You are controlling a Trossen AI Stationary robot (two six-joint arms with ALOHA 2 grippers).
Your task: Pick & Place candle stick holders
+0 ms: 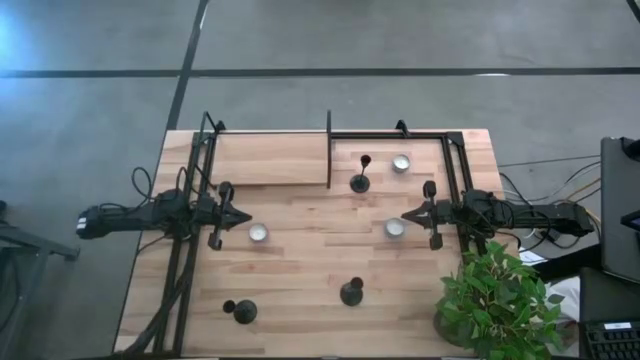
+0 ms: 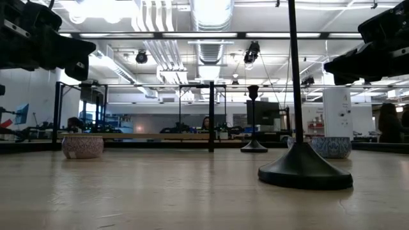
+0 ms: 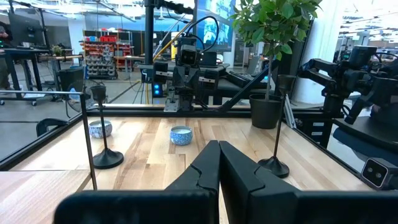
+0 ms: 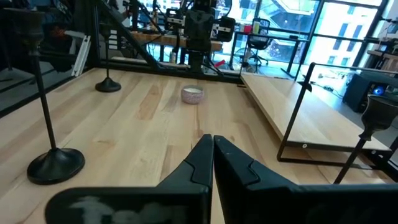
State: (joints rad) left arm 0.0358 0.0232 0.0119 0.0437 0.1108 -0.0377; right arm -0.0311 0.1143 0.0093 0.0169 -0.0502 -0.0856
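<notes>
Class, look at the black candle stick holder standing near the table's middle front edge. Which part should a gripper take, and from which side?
Likely the thin upright stem of the candle stick holder, approached level from the side. The stem is narrow enough for two fingers; the flat round base is wide and low. The shut right gripper looks nearer.

Matt black metal candle stick holders (image 1: pixel 352 291) on a smooth, pale, satin-finished wooden table (image 1: pixel 300 250).
</notes>
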